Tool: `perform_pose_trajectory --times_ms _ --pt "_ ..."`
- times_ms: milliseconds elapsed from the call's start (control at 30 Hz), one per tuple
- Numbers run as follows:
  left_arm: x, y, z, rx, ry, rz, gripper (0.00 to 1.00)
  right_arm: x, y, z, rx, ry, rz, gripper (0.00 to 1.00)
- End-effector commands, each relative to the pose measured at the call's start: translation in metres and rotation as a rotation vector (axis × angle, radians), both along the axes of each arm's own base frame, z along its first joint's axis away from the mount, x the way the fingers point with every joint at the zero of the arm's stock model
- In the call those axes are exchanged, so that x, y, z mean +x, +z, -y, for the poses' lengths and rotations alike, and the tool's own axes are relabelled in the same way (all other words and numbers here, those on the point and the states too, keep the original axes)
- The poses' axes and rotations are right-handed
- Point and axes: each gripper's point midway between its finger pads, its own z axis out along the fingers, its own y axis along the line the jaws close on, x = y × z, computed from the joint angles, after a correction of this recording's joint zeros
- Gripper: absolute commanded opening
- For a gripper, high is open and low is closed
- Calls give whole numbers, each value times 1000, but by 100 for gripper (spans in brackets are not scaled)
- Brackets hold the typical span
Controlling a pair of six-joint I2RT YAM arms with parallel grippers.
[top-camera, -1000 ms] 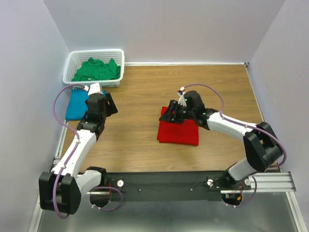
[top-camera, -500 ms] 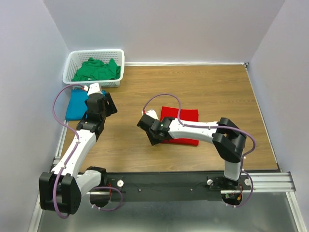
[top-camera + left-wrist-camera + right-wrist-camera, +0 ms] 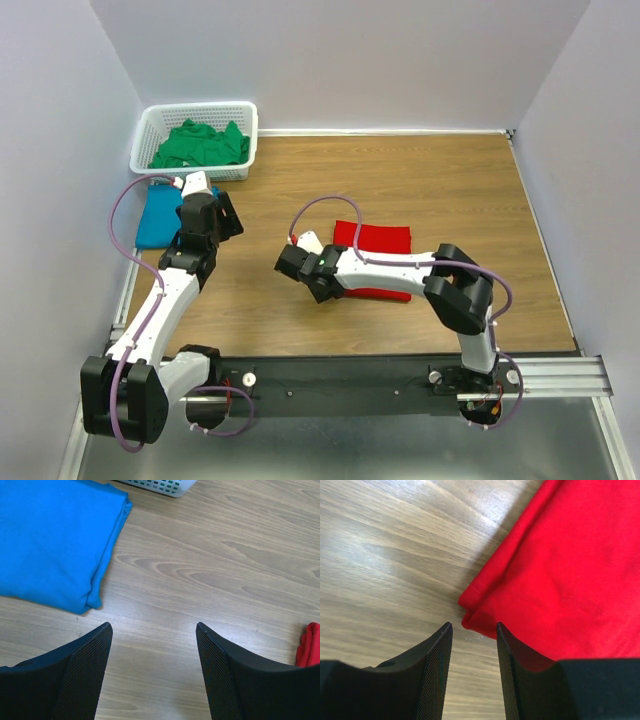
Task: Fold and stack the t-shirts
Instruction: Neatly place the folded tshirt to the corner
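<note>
Seen from above, a wooden tabletop (image 3: 400, 180) has two robot arms bolted at its near edge. A folded bright red t-shirt (image 3: 385, 240) lies flat near the centre. The right arm stretches leftward over it, and the right hand (image 3: 474, 626) sits low at the shirt's left side. Its fingers are slightly apart, gripping nothing, with a cloth corner just at the tips. A folded teal blue t-shirt (image 3: 155, 218) lies at the left edge. The left hand (image 3: 153, 626) hovers just right of it, fingers wide apart and empty. A crumpled green t-shirt (image 3: 200, 145) fills a white lattice basket (image 3: 251, 140) at the far left
</note>
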Motion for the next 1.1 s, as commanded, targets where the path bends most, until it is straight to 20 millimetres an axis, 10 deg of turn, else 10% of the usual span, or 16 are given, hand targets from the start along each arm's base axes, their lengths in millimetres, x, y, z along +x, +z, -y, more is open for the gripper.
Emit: perform_pose_trajectory --times_ms 0,233,467,833,1067 --pt "4 7 3 -4 -24 23 75 -1 -11 5 -78 10 8 48" --pt "9 -8 27 -50 -148 -25 75 -2 -30 10 -144 30 -1 38" --pt "7 -14 62 -158 -302 -40 75 3 -16 12 -145 44 39 1" --pt "-23 -56 171 -546 -591 -287 80 11 46 5 28 36 127 1" --pt "-30 -60 220 -671 -604 -347 82 10 52 14 98 6 131 1"
